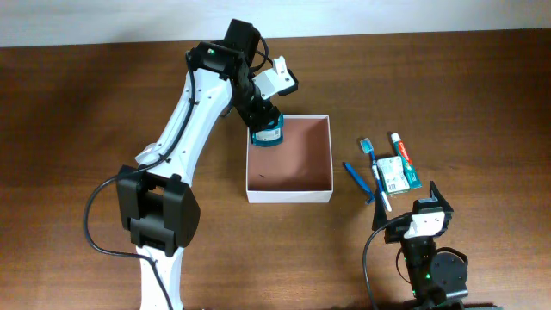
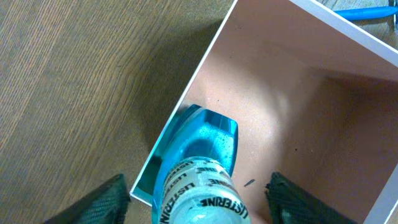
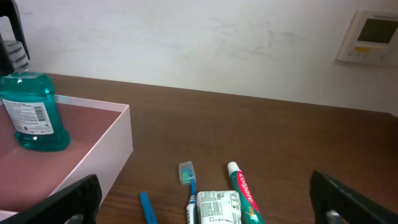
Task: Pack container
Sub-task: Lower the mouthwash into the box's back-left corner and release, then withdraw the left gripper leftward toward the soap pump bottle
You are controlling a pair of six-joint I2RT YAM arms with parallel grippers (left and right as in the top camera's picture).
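The container (image 1: 289,196) is a square white-walled box with a reddish-brown inside, at the table's middle. A blue Listerine mouthwash bottle (image 1: 266,133) stands upright in its far left corner. It also shows in the left wrist view (image 2: 199,168) and the right wrist view (image 3: 34,112). My left gripper (image 1: 261,120) is open just above it, one finger on each side of the cap, with gaps to the bottle. My right gripper (image 1: 411,207) is open and empty near the front right, short of the toiletries.
Right of the container lie a blue stick (image 1: 355,179), a toothbrush (image 1: 376,168), a small white-and-green packet (image 1: 396,175) and a Colgate toothpaste tube (image 1: 401,148). A wall thermostat (image 3: 370,34) hangs behind the table.
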